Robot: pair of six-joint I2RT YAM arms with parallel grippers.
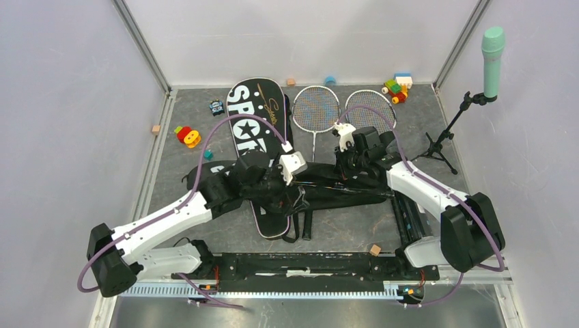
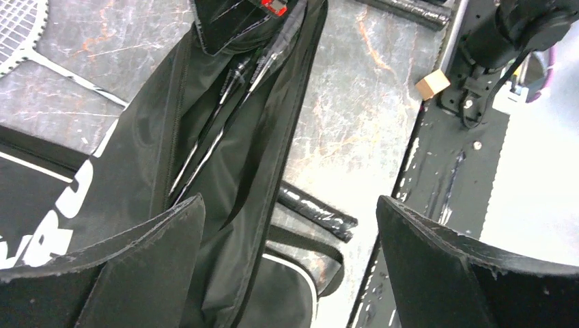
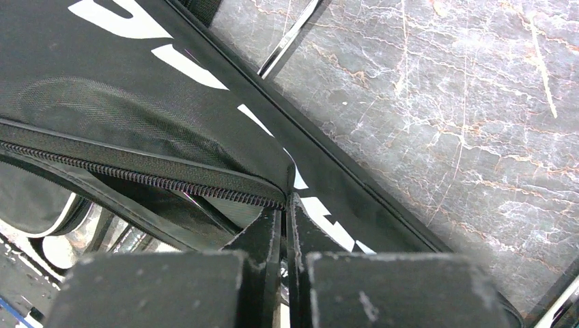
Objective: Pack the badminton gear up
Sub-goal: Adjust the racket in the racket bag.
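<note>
Two rackets [image 1: 316, 109] [image 1: 369, 109] lie side by side at the back. The black "SPORT" bag [image 1: 254, 113] lies lengthwise left of them. A second black racket bag [image 1: 328, 193] lies across it, partly open. My left gripper [image 1: 290, 164] hovers open above this bag [image 2: 225, 137]; thin racket shafts [image 2: 205, 154] show inside, and a glossy black handle [image 2: 317, 208] lies on the table past the bag's edge. My right gripper [image 3: 285, 205] is shut on that bag's zip edge [image 3: 171, 181], beside its white lettering. No shuttlecocks or tube are in view.
A mint-green microphone [image 1: 493, 51] on a black stand is at the right. Toy blocks [image 1: 396, 87] sit at the back right and others [image 1: 186, 135] at the left. A wooden cube [image 1: 374, 250] lies near the black base rail [image 1: 307, 266]. Walls close in the table.
</note>
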